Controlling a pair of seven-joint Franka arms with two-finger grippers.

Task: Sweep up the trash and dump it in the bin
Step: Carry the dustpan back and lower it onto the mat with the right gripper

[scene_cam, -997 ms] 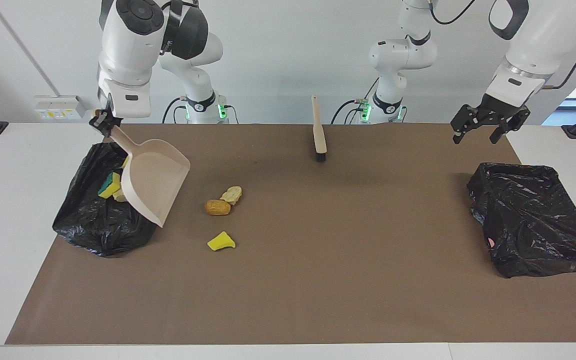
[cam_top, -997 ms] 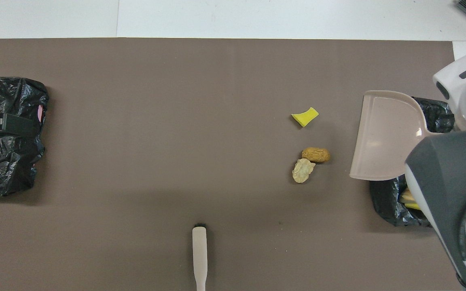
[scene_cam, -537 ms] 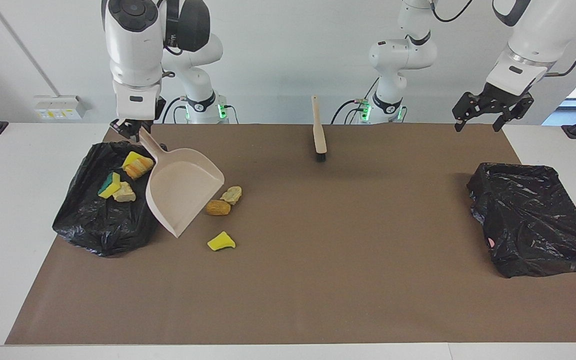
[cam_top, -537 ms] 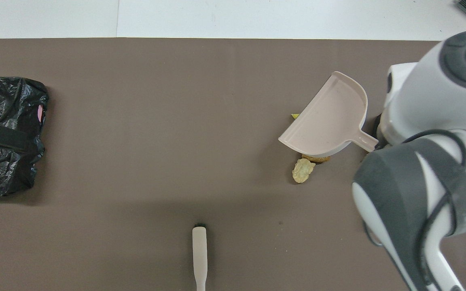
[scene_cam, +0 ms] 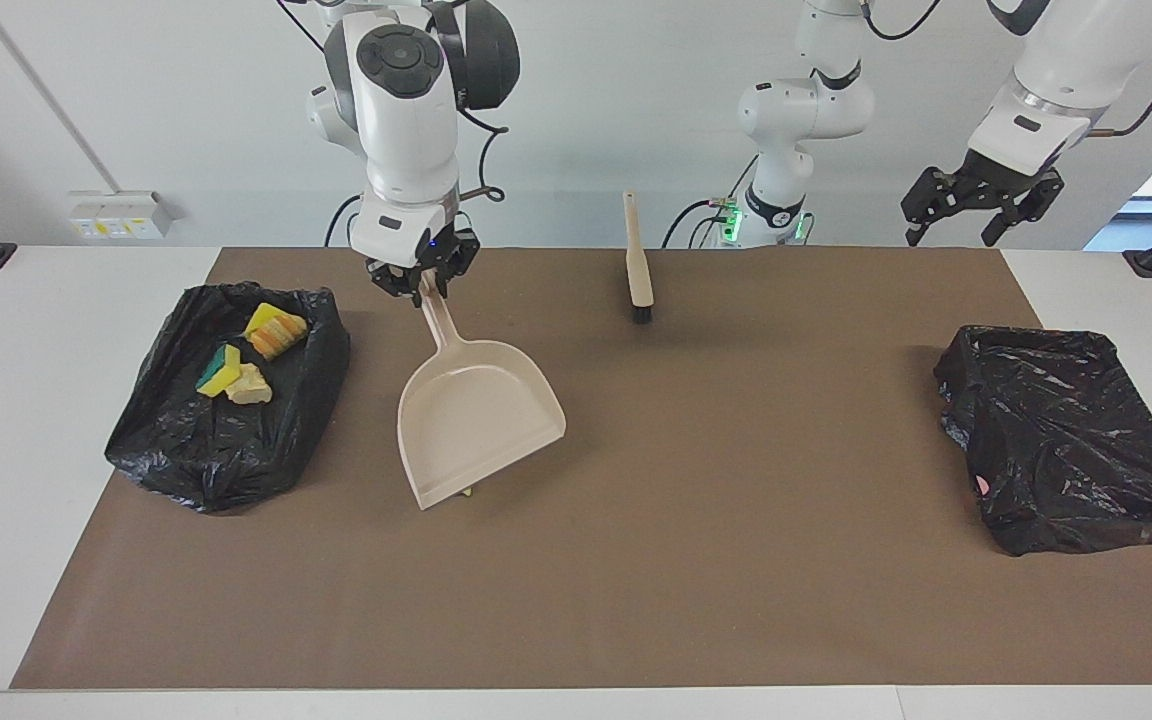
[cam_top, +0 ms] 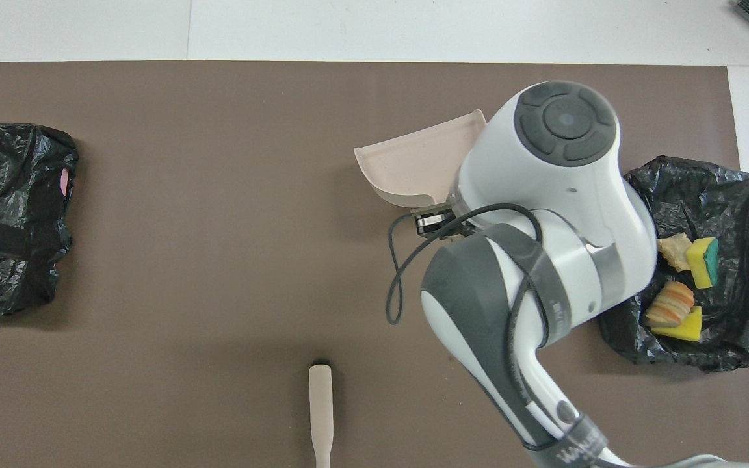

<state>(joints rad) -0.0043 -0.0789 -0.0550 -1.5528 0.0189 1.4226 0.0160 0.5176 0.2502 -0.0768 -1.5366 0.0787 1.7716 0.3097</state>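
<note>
My right gripper [scene_cam: 423,283] is shut on the handle of the beige dustpan [scene_cam: 476,420]. The pan hangs tilted, lip down, over the mat beside the bin [scene_cam: 186,450], a black bag at the right arm's end. Trash lies in the bin: a striped bread roll, a yellow sponge [scene_cam: 274,328], a green-yellow sponge [scene_cam: 219,370] and a beige lump [scene_cam: 249,388]. The pan covers the loose trash on the mat; only a yellow sliver [scene_cam: 466,491] shows at its lip. From overhead the right arm hides the dustpan's handle, but most of the pan shows. My left gripper [scene_cam: 956,225] waits open, raised over the left arm's end.
The beige brush [scene_cam: 639,260] lies on the brown mat near the robots, at mid-table, its handle [cam_top: 320,409] pointing toward them. A second black bag [scene_cam: 1066,440] sits at the left arm's end. White table edges frame the mat.
My right arm swung the dustpan from over the bin toward mid-table, and it now covers the loose scraps. The trash in the bin came into view. My left gripper rose a little.
</note>
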